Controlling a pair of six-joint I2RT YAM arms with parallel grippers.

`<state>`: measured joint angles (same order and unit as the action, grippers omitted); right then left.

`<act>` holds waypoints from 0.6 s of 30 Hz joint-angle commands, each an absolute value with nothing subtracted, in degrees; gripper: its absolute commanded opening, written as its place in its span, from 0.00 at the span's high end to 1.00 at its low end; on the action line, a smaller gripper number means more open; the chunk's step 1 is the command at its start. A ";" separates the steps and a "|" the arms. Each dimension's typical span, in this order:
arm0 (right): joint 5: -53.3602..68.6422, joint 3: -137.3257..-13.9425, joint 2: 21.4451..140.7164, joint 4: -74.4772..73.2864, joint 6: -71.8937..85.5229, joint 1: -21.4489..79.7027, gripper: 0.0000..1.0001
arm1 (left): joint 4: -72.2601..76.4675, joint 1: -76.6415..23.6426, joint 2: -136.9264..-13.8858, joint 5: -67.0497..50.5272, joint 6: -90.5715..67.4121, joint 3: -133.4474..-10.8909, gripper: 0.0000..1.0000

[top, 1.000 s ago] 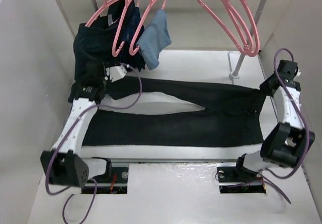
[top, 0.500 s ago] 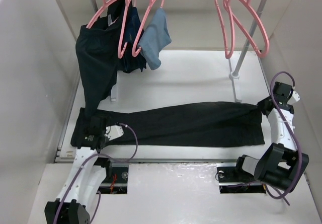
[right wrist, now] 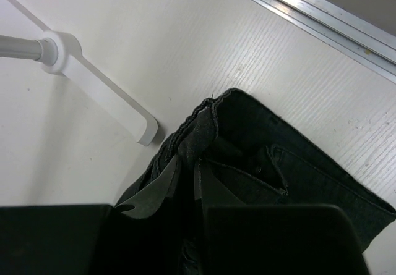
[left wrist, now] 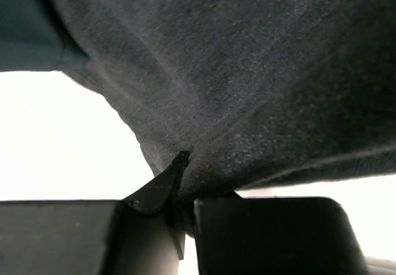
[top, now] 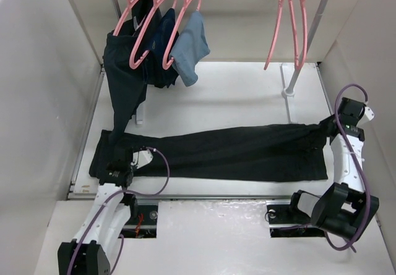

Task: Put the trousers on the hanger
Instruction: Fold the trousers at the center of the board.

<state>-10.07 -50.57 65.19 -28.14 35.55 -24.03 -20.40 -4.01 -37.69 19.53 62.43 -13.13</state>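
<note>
The black trousers [top: 235, 152] lie across the table, folded lengthwise with the legs together. My left gripper [top: 122, 154] is shut on the leg ends at the left. In the left wrist view the fabric [left wrist: 260, 89] is pinched between the fingers [left wrist: 162, 185]. My right gripper [top: 324, 128] is shut on the waist end at the right. In the right wrist view the waistband [right wrist: 207, 126] sits between the jaws. Two empty pink hangers [top: 291, 21] hang from the rail at the back right, apart from both grippers.
Pink hangers [top: 143, 31] at the back left carry a dark navy-teal garment [top: 124, 83] and a small light blue cloth [top: 189, 49]. The rack's white post and foot [top: 288, 91] stand behind the trousers' waist and also show in the right wrist view [right wrist: 93, 89]. Walls close both sides.
My left gripper pulled the far leg toward the near edge, so the spread legs now lie together. The right gripper shifted slightly. The empty hangers have swung edge-on.
</note>
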 commanded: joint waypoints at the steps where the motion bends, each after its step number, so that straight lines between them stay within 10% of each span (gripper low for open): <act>1: -12.83 -54.67 61.80 -26.10 34.45 -24.70 1.00 | -25.19 -3.43 -35.25 21.18 61.26 -18.53 1.00; 16: -29.44 -35.08 32.89 -41.39 69.15 -24.70 0.95 | -38.67 -3.43 -25.83 26.63 63.90 -14.15 1.00; 18: -30.23 -34.37 28.49 -43.85 73.46 -24.70 0.69 | -38.67 -3.43 -26.46 27.33 63.20 -14.15 1.00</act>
<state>-23.24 -34.35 32.84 -41.23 62.67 -24.03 -36.86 -3.99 -26.02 23.81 64.45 -14.37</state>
